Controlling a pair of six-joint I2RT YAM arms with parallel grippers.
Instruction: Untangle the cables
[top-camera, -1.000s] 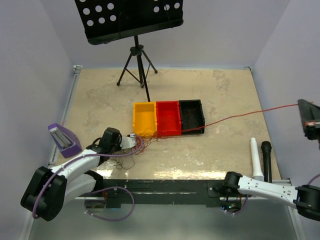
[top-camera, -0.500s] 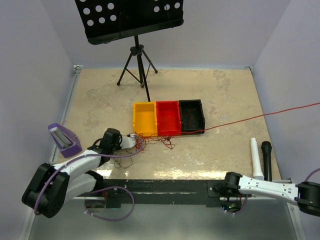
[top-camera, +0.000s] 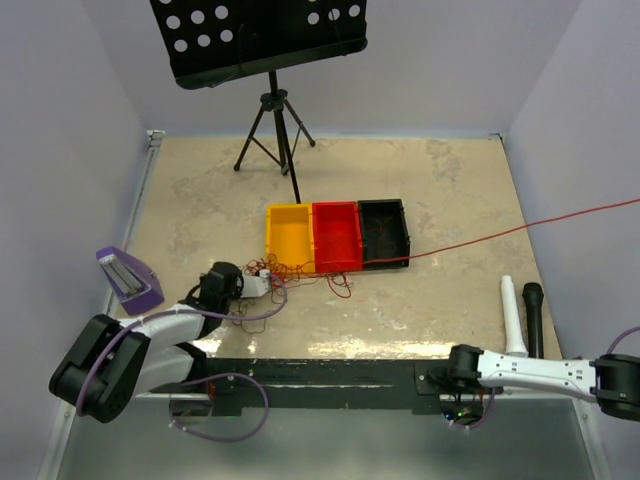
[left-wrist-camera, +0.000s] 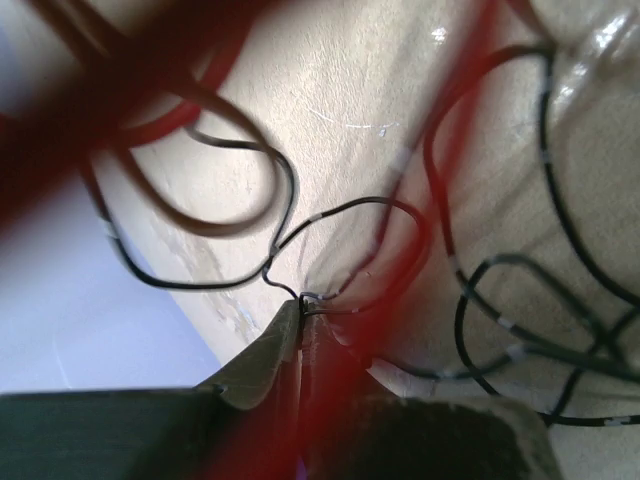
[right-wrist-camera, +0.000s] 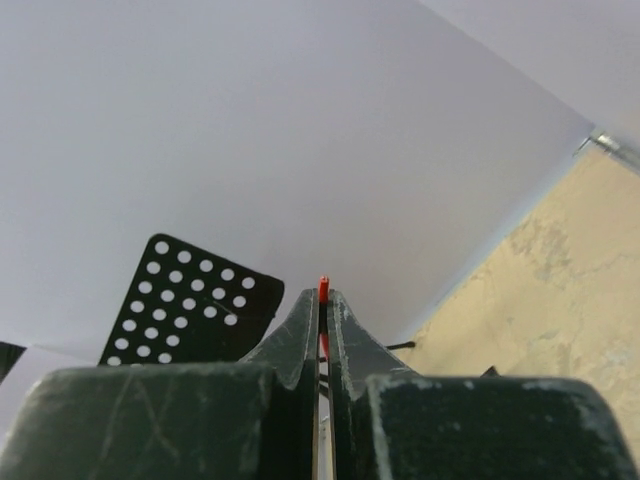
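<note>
While lilac walls (top-camera: 70, 120) close the cell on 3 sides, the table (top-camera: 200, 200) between them is a beige, mottled, stone-like slab, matte except for a shiny band along its near edge. Far left, a purple plastic holder (top-camera: 128, 278) sits close to the wall. Next to it my left gripper (top-camera: 262, 283) lies low over the slab, its jaws together on a thin black strand (left-wrist-camera: 340, 205) marked with pale bands. Around the tips the cables (top-camera: 295, 278) lie in a loose, curly bunch of hair-thin red and black loops, reaching the front of the bins. Behind them, a black perforated music stand (top-camera: 258, 40) rises on a tripod. 3 rectangular plastic bins stand touching in a row: a yellow bin (top-camera: 288, 238), a red bin (top-camera: 336, 236) and a black bin (top-camera: 384, 232). From the black bin's front, 1 red strand (top-camera: 500, 234) runs taut off to the right edge of the overhead view. Near the table's right edge, 2 smooth cylinders lie side by side, a white cylinder (top-camera: 513, 315) and a black cylinder (top-camera: 533, 318). My right gripper (right-wrist-camera: 322, 300) points toward the wall, jaws pressed together on the red strand, whose end pokes out past the tips.
</note>
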